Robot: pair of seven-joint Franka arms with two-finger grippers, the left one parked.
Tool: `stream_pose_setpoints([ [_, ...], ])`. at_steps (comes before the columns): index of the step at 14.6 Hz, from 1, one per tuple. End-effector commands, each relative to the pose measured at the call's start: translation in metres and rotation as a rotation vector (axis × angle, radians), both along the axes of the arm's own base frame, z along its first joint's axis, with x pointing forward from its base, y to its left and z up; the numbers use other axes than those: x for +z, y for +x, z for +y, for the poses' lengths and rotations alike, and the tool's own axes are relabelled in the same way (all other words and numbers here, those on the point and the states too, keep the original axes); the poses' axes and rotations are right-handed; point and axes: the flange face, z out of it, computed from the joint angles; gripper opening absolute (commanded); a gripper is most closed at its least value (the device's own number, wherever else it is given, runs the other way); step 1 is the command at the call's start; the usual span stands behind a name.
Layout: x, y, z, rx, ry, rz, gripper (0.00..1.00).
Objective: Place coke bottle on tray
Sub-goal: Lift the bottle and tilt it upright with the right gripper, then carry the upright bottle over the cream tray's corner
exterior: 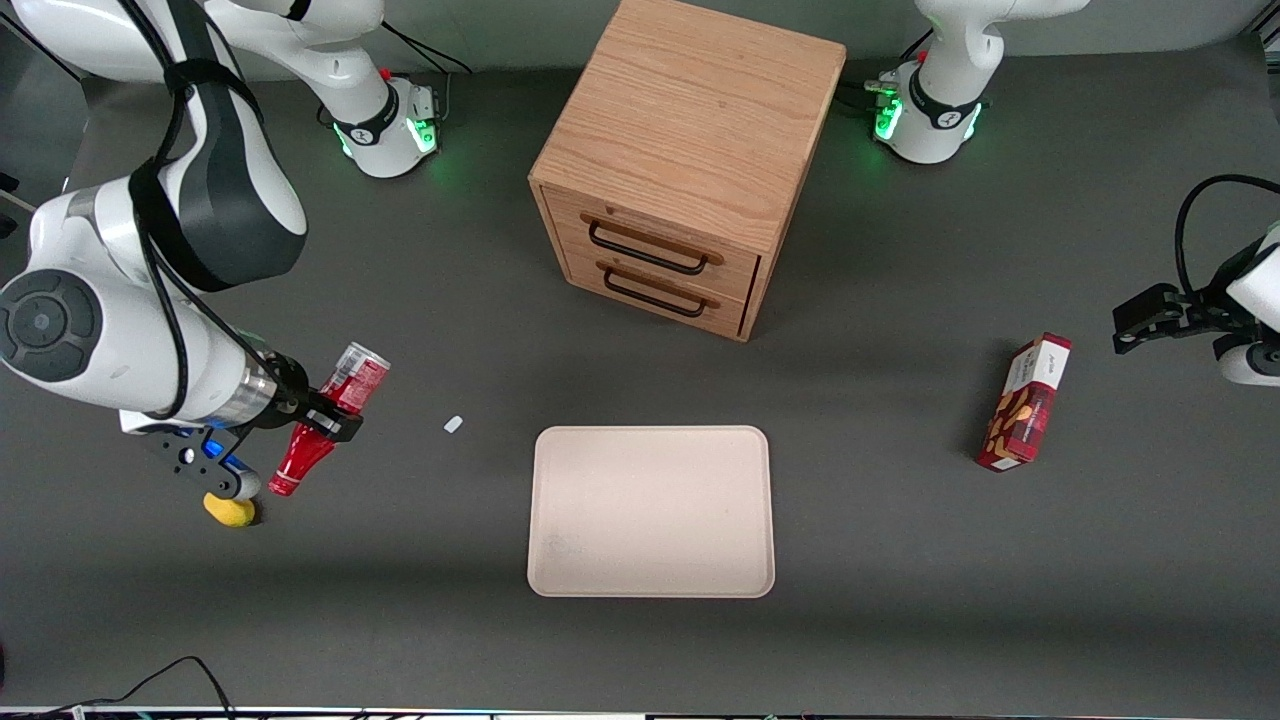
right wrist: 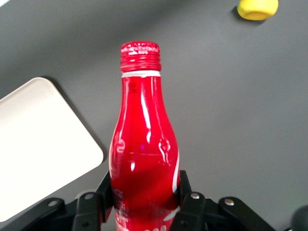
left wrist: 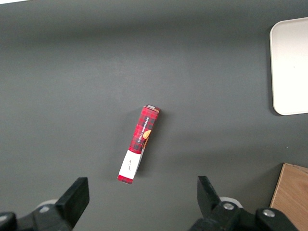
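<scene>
My right gripper point(exterior: 325, 415) is shut on the coke bottle point(exterior: 330, 415) and holds it above the table at the working arm's end. The bottle is about level, its red cap pointing toward the front camera's side. In the right wrist view the red bottle point(right wrist: 144, 149) fills the middle, with black fingers point(right wrist: 190, 204) pressed on both sides of its body. The pale beige tray point(exterior: 652, 512) lies flat near the table's middle, nearer the front camera than the cabinet; one corner of the tray point(right wrist: 43, 139) shows beside the bottle.
A wooden two-drawer cabinet point(exterior: 685, 160) stands above the tray in the front view. A red snack box point(exterior: 1025, 402) lies toward the parked arm's end. A yellow object point(exterior: 230, 510) lies under my wrist, and a small white scrap point(exterior: 453, 424) sits between bottle and tray.
</scene>
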Motion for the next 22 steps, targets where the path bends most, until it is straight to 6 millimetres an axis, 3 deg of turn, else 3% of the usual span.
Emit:
stream_pose_setpoints([
  [1,0.004,0.018,0.023,0.046,0.030,0.004,0.00],
  [5,-0.034,0.017,0.097,0.268,0.005,0.004,0.00],
  [7,-0.062,0.025,0.118,0.386,0.012,-0.025,0.00],
  [9,-0.097,0.037,0.130,0.477,0.043,-0.062,0.00],
  [11,-0.140,0.040,0.165,0.549,0.054,-0.111,0.00],
  [14,-0.189,0.046,0.182,0.594,0.072,-0.156,0.00],
  [16,-0.211,0.044,0.194,0.615,0.068,-0.169,0.00],
  [22,-0.264,0.047,0.190,0.589,0.056,-0.162,0.00],
])
